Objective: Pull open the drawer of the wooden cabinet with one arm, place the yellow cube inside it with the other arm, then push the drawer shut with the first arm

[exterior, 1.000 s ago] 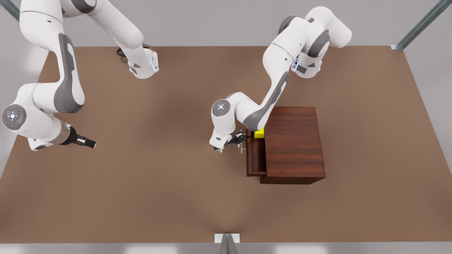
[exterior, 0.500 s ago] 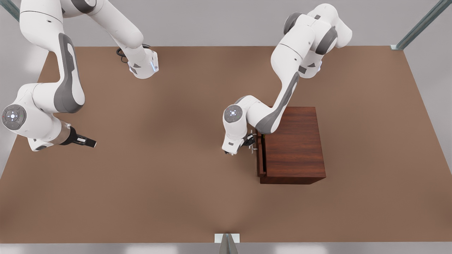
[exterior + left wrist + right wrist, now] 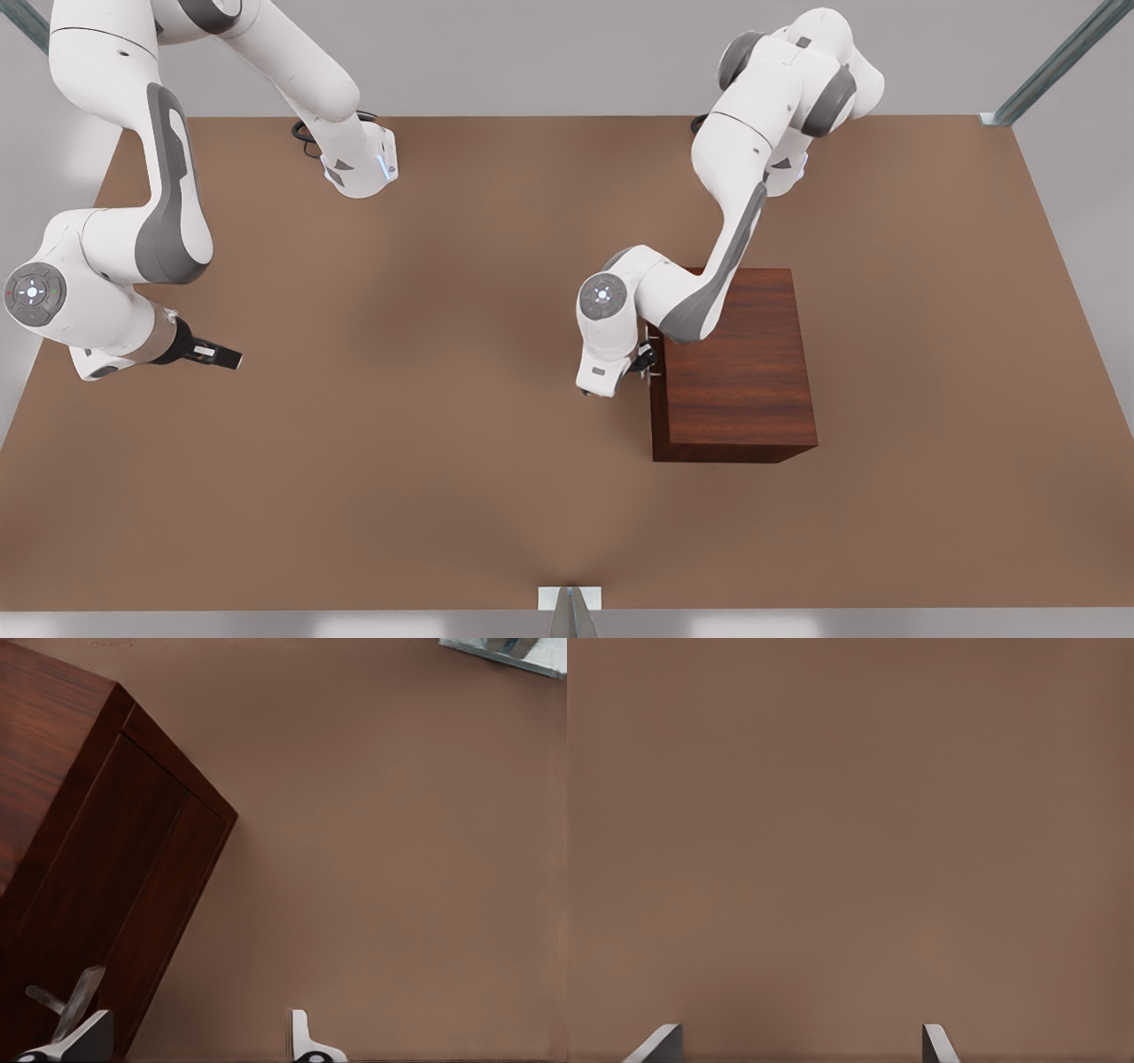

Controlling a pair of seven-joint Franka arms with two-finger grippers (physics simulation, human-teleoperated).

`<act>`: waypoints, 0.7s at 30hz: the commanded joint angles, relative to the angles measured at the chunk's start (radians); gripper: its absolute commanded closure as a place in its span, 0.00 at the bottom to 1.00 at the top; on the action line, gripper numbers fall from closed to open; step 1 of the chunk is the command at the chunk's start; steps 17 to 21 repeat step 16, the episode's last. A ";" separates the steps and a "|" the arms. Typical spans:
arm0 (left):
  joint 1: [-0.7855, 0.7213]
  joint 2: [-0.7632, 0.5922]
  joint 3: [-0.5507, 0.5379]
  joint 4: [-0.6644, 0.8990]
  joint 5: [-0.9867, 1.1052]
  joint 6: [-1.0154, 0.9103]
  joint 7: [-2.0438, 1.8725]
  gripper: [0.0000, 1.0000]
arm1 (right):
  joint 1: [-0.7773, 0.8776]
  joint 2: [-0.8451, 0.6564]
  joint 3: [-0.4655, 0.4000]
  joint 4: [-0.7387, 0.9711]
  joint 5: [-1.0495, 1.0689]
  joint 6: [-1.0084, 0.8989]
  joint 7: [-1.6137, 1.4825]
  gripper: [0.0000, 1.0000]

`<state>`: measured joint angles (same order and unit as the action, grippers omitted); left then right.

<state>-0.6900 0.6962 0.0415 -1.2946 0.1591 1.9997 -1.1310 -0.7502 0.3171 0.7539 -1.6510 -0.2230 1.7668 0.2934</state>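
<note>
The wooden cabinet (image 3: 740, 354) stands right of the table's middle in the front view. Its drawer (image 3: 115, 895) sits flush in the cabinet's face, and the silver bar handle (image 3: 53, 1003) sticks out from the front panel. My left gripper (image 3: 645, 361) is at that front panel; in the left wrist view the left gripper (image 3: 195, 1038) is open, with one finger (image 3: 84, 1036) beside the handle. The yellow cube is hidden. My right gripper (image 3: 232, 359) waits far off at the front view's left, and its wrist view shows the right gripper (image 3: 799, 1042) open over bare table.
The brown table (image 3: 443, 443) spreads wide around the cabinet. Both arm bases (image 3: 359, 168) stand along the far edge. A small metal bracket (image 3: 570, 601) sits at the near edge.
My left gripper moved toward the front view's right against the drawer front, and the drawer slid fully into the cabinet. The yellow cube went out of sight. The right arm stayed still.
</note>
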 commanded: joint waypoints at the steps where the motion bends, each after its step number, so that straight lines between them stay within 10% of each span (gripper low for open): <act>1: 0.001 -0.075 0.001 0.006 -0.068 -0.070 -0.027 0.00 | 0.000 -0.001 0.001 0.000 0.001 -0.004 -0.013 0.00; 4: 0.087 -0.263 0.009 0.008 -0.168 -0.306 0.164 0.00 | 0.000 -0.001 0.001 0.000 0.001 -0.004 -0.013 0.00; 8: 0.553 -0.382 0.008 -0.008 -0.297 -0.493 1.202 0.00 | 0.000 -0.001 0.001 0.000 0.001 -0.004 -0.014 0.00; 10: 0.558 -0.477 0.012 -0.190 -0.286 -0.334 1.183 0.00 | 0.000 -0.001 0.001 0.000 0.001 -0.004 -0.013 0.00; 21: 0.535 -0.368 0.009 -0.020 -0.217 -0.345 1.142 0.00 | 0.002 -0.001 0.001 0.000 0.001 -0.006 -0.014 0.00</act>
